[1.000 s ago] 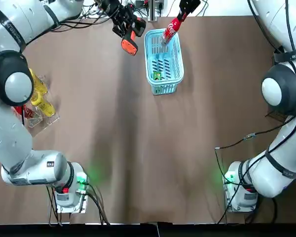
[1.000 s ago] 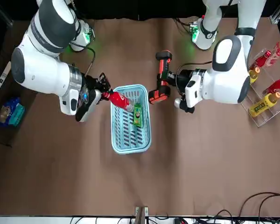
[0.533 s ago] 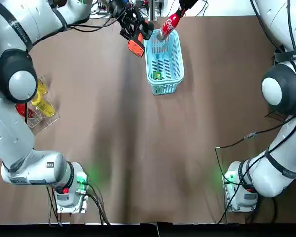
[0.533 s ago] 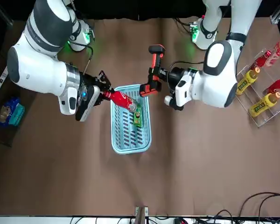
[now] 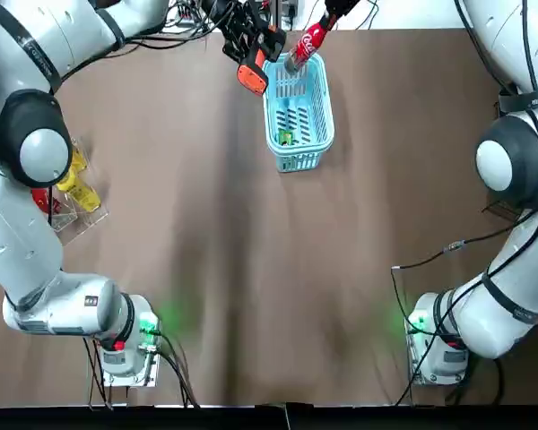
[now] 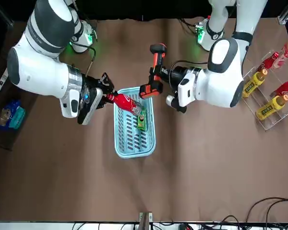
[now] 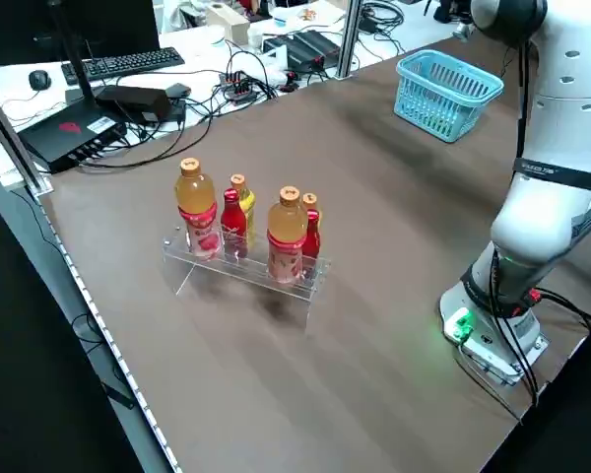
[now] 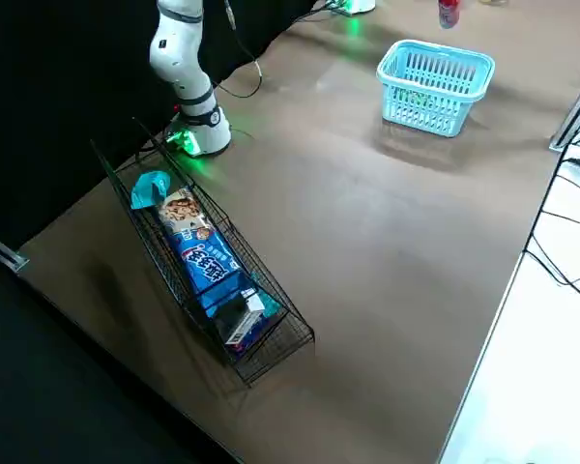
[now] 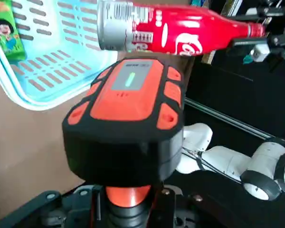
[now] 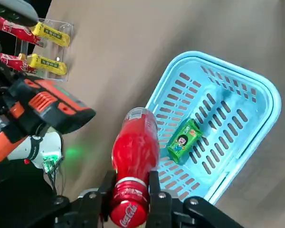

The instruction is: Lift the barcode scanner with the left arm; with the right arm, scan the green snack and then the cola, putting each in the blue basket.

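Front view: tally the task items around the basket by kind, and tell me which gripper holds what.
Blue basket: 1.
Green snack: 1, lying in it.
Cola bottle: 1, in the right gripper, over the basket's rim.
Barcode scanner: 1, in the left gripper, raised beside the basket.
Total: 4.

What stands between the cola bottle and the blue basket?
Nothing visible. The right gripper holds the cola above the basket rim; only the green snack lies inside, and the scanner hangs beside it.
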Robot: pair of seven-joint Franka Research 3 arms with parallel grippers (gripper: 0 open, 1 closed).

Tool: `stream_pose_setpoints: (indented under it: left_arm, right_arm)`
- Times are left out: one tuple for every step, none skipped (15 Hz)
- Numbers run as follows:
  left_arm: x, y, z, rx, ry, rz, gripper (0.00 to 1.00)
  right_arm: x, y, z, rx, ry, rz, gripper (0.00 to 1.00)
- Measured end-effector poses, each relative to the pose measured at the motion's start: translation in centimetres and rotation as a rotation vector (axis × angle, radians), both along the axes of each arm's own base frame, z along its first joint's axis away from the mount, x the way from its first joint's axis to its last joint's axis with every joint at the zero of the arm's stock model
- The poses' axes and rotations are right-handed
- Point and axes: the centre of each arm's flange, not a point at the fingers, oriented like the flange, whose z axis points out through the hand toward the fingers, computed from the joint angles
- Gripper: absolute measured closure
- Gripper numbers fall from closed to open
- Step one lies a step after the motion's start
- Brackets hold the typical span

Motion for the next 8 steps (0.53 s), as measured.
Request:
stream_pose_setpoints:
  left_arm:
    - [0.2, 0.0, -0.2, 0.003, -0.014, 0.007, 0.63]
    - [0.5, -0.2, -0.6, 0.010, -0.033, 0.016, 0.63]
    - [0.7, -0.6, -1.0, 0.015, -0.051, 0.026, 0.63]
    - [0.8, -1.0, -1.4, 0.017, -0.060, 0.033, 0.63]
    - [0.9, -1.5, -1.8, 0.014, -0.065, 0.036, 0.63]
    - [1.0, -1.8, -2.0, 0.010, -0.069, 0.039, 0.63]
    - [1.4, -2.1, -2.2, 0.002, -0.072, 0.040, 0.63]
    - [1.6, -2.1, -2.3, -0.002, -0.075, 0.038, 0.63]
  right_arm:
    - [0.0, 0.0, 0.0, 0.000, 0.000, 0.001, 0.67]
    - [0.0, 0.0, 0.0, 0.000, 0.000, 0.001, 0.67]
    - [0.0, 0.1, 0.0, 0.001, 0.000, 0.001, 0.67]
    - [0.0, 0.1, 0.0, 0.001, 0.000, 0.001, 0.67]
    - [-0.1, 0.1, 0.0, 0.001, 0.000, 0.002, 0.67]
    - [-0.1, 0.1, 0.0, 0.001, 0.000, 0.002, 0.67]
    - [-0.1, 0.2, 0.0, 0.001, 0.000, 0.003, 0.67]
    - [-0.1, 0.2, 0.0, 0.001, 0.000, 0.003, 0.67]
